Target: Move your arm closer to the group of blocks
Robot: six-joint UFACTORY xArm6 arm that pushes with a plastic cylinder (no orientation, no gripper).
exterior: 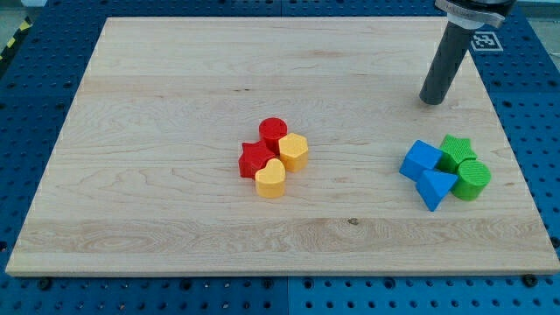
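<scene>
My tip (431,101) rests on the board at the view's upper right, with the dark rod rising toward the top edge. Below it, apart from it, sits a group of blocks: a blue cube (421,160), a blue triangular block (435,188), a green star (457,150) and a green cylinder (473,179), all touching. Near the board's middle, far to the left of the tip, sits a second group: a red cylinder (273,131), a red star (255,159), a yellow hexagon (294,151) and a yellow heart (271,179), packed together.
The wooden board (157,131) lies on a blue perforated table (35,96). A white marker tag (486,39) lies by the board's top right corner, behind the rod.
</scene>
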